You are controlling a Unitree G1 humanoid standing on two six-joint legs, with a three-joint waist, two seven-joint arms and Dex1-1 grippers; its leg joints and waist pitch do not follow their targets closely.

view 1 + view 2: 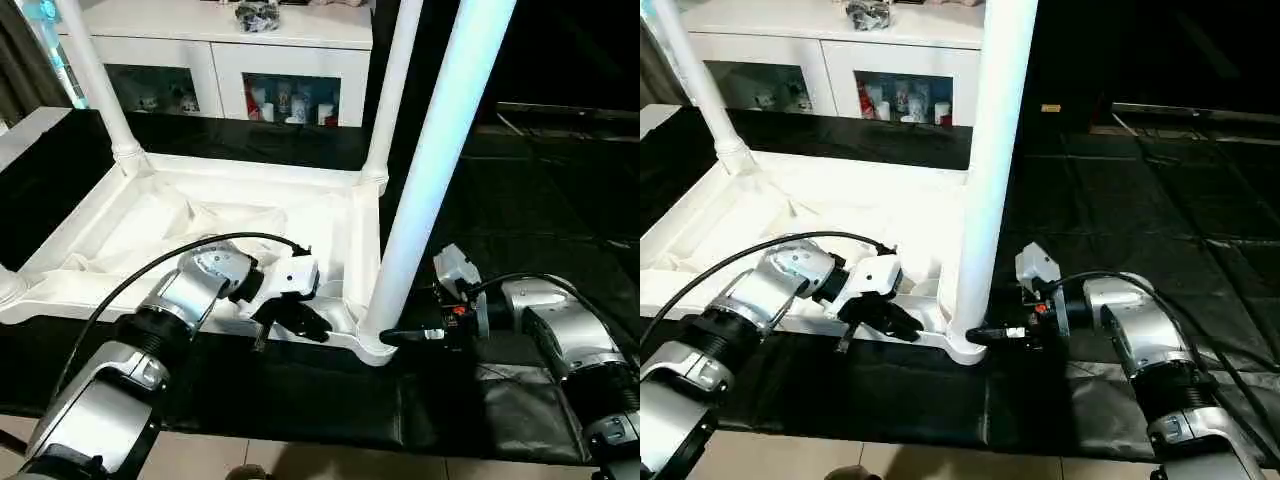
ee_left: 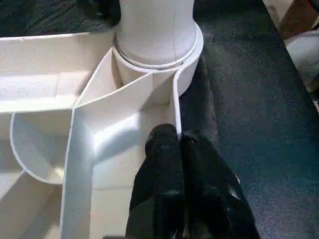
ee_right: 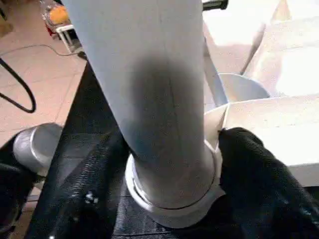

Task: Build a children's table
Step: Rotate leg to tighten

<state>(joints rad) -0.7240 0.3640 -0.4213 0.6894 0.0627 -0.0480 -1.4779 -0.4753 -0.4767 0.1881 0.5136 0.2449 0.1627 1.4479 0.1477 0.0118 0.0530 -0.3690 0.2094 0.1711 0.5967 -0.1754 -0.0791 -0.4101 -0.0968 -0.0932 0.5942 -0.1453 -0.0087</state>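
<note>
Looking down on the tabletop [image 1: 60, 290], flipped ribs-up on the black mat [image 1: 300, 400], with the near leg [image 1: 440, 150] standing upright in its corner socket [image 3: 174, 209] and further legs [image 1: 100, 80] planted at the corners beyond that leg. Over to the left gripper [image 1: 305, 322], just left of the near leg: fingers [image 2: 164, 164] pressed fully together at the tabletop's rim, holding nothing obvious, possibly nipping the thin rim wall, hard to call. Now the right gripper [image 1: 392, 338], on the other side of the near leg: fingers [image 3: 259, 169] spread open, straddling the leg's foot right at the socket collar, close against it but not plainly clamped. Risky spot, judging from here. Reaching so low on a tall tapered tube, with little leverage. Risks tipping the near leg with any sideways shove, cocking it in the socket or popping it out half-seated. Could also pinch collar instead of tube and slip off the smooth plastic. Might slide or lift the whole light tabletop across the mat too, given only a closed left gripper beside the near leg for bracing, and jolt the far legs loose.
</note>
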